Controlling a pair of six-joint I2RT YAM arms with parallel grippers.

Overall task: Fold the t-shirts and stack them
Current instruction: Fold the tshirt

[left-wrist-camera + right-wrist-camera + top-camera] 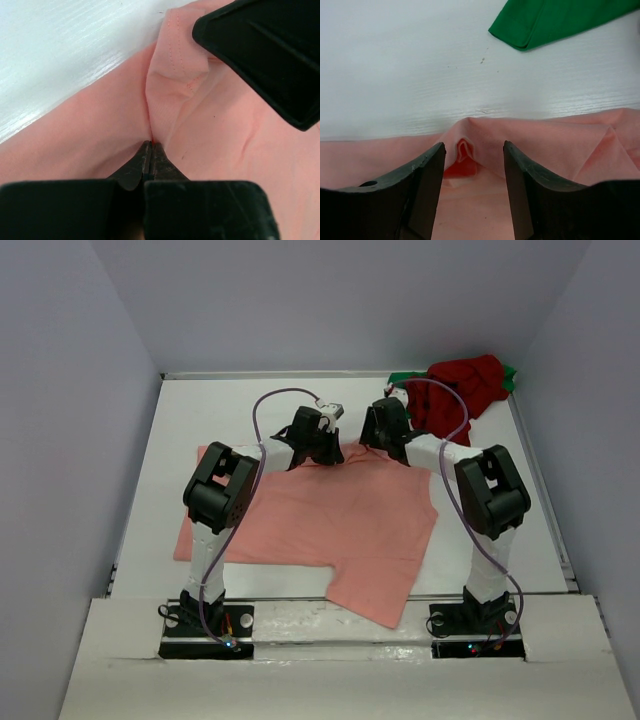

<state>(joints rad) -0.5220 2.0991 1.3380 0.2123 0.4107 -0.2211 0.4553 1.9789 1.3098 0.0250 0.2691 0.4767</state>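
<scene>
**Item 1, salmon-pink t-shirt** (pixel 330 520). We record it spread mostly flat across the middle of the table (pixel 200 420), between the two arms. One flap reaches the near edge, right of centre. Its far edge runs beneath both grippers.

**Item 2, dark red t-shirt** (pixel 460 385). We find it crumpled in a heap at the far right corner of the table, apart from the pink one.

**Item 3, green t-shirt** (pixel 511 374). It lies under the red heap, and from above we see only slivers at the heap's edges. In the right wrist view, a folded green corner rests on bare white table beyond the pink edge and does not touch it.

**Item 4, left gripper** (pixel 151 145). We note the jaws pressed together at the far edge of the pink shirt, left of centre. They pinch a fold of the cloth, which rises in a ridge from their tips toward a stitched hem.

**Item 5, right gripper** (pixel 474 150). It sits just right of the left one. We see the jaws standing apart, one on either side of a small raised pucker in the pink cloth. They hold nothing.
</scene>
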